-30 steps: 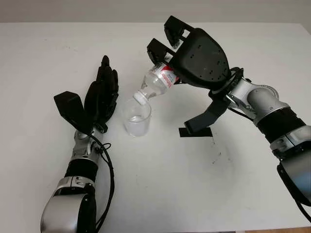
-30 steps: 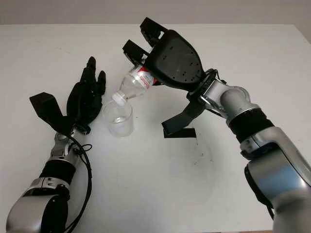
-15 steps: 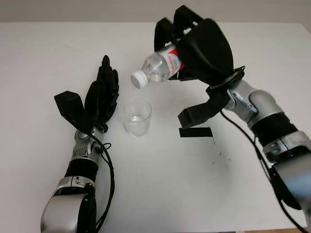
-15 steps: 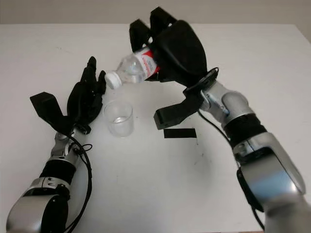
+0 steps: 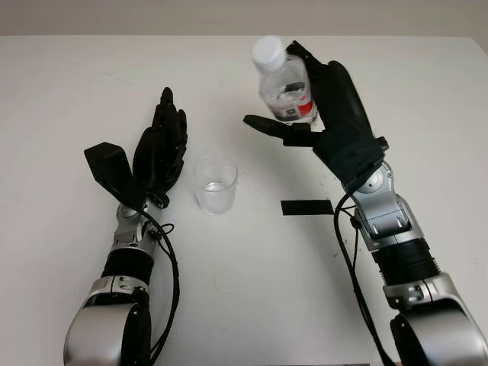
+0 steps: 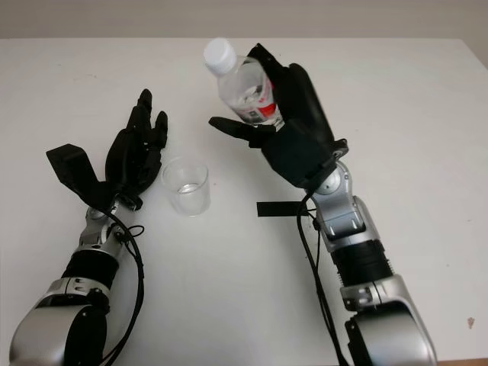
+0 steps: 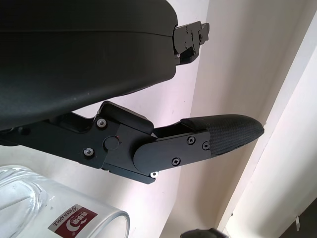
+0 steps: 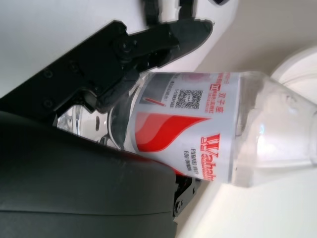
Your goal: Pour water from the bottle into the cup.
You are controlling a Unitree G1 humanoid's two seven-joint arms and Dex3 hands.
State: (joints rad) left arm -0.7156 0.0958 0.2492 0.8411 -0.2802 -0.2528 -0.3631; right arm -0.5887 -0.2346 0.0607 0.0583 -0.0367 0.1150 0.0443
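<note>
My right hand is clasped around a clear plastic water bottle, lifted above the white table; the bottle stands nearly upright, white cap at the top, tipped only slightly; its red-and-white label sits under my fingers, which wrap its body from one side while the palm backs it from the other; my thumb juts out below the bottle toward the cup's side; a little water shows inside the bottle, near its lower half.

The clear cup stands upright on the table, below and to the left of the bottle, well apart from it; there seems to be a little water at its bottom, though I cannot tell how much.

My left hand is open, holding nothing, just beside the cup on its left; I cannot tell whether it touches the glass; in the left wrist view the cup's rim lies close under my palm.

A strip of black tape lies flat on the table, to the right of the cup, just left of my right forearm.
</note>
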